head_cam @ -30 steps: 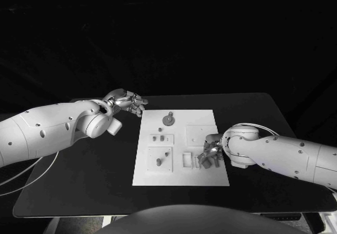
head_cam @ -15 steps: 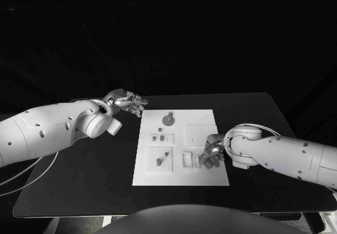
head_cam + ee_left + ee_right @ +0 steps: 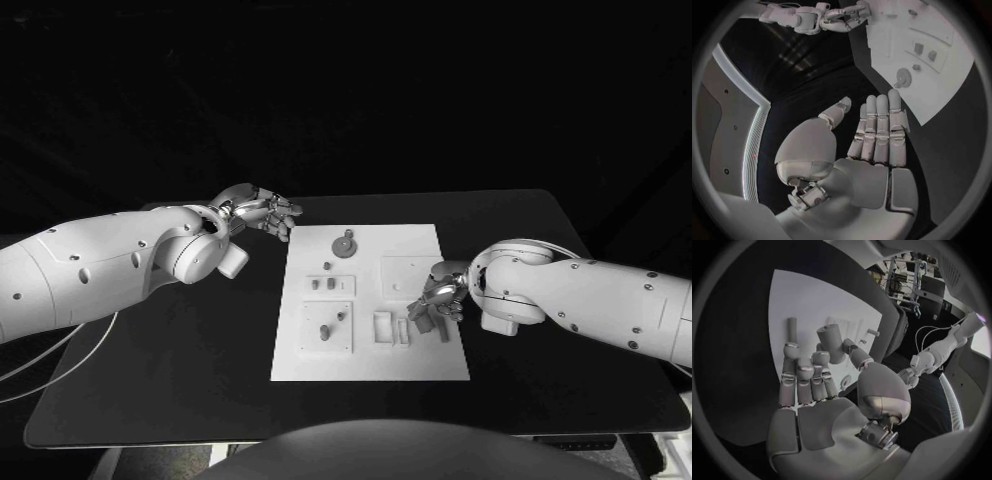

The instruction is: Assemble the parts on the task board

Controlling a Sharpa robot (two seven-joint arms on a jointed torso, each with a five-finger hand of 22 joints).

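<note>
The white task board (image 3: pixel 369 360) lies mid-table with small grey parts on it. My right hand (image 3: pixel 437 297) hovers over the board's right side; in the right wrist view its thumb and a finger pinch a short grey cylinder (image 3: pixel 831 342). A thin peg (image 3: pixel 792 329) lies flat on the board (image 3: pixel 798 295) just beyond the fingertips (image 3: pixel 792 351). My left hand (image 3: pixel 261 213) hangs off the board's far left corner, fingers straight and side by side, holding nothing. A round knobbed part (image 3: pixel 346 245) sits near it on the board (image 3: pixel 942 75).
Two small pieces (image 3: pixel 329 285) stand in a recess on the board's left half, and two more (image 3: pixel 335 324) below them. A narrow slot block (image 3: pixel 384 328) sits near the right hand. Black table (image 3: pixel 173 380) surrounds the board.
My right hand has barely moved and is still over the board's near right part, by the slot area. The left hand has stayed where it was.
</note>
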